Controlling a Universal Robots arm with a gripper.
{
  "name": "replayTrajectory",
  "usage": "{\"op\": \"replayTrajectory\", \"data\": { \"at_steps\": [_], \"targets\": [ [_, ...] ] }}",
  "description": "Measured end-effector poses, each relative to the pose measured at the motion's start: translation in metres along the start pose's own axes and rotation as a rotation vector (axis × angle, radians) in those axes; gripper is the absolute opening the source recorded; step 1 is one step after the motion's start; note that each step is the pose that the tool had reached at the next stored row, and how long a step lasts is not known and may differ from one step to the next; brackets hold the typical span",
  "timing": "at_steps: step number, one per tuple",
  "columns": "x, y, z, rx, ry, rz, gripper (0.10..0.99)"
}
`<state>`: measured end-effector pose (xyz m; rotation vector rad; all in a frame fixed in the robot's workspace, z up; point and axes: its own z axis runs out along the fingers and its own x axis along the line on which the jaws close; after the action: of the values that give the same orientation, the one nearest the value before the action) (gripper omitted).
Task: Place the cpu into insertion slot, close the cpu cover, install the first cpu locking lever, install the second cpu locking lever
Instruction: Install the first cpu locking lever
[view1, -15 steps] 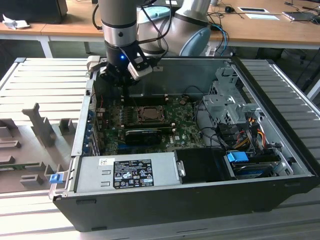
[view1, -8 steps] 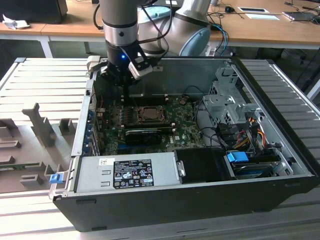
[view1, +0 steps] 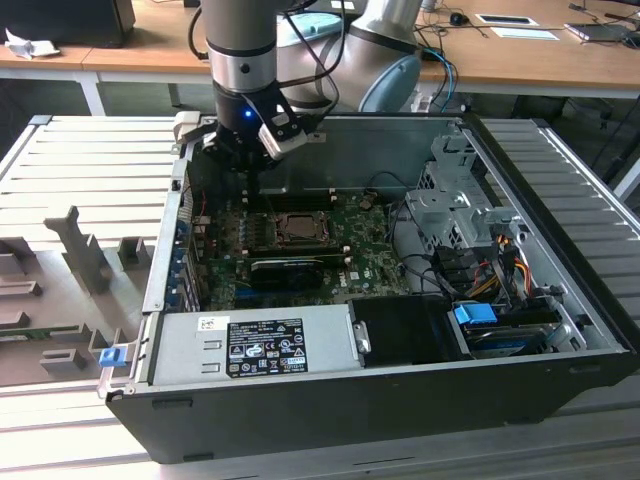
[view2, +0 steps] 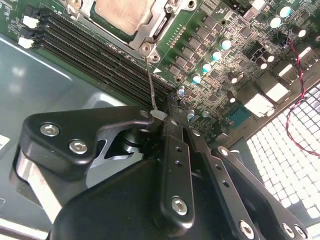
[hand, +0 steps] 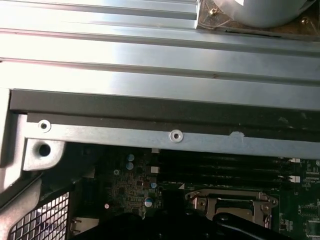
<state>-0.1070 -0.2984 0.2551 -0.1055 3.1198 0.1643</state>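
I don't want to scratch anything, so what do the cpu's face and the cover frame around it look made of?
The cpu: likely a pale metal face, with a dull, even satin sheen in the second wrist view. The cpu cover: bare silvery metal, probably stamped sheet, judging by its thin bent edges and bright glints.
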Motion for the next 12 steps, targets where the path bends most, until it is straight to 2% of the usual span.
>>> {"op": "replayTrajectory", "data": {
  "at_steps": [12],
  "targets": [
    [-0.0069,-0.0007,0.0018,0.0,0.0,0.0,0.106]
  ]
}}
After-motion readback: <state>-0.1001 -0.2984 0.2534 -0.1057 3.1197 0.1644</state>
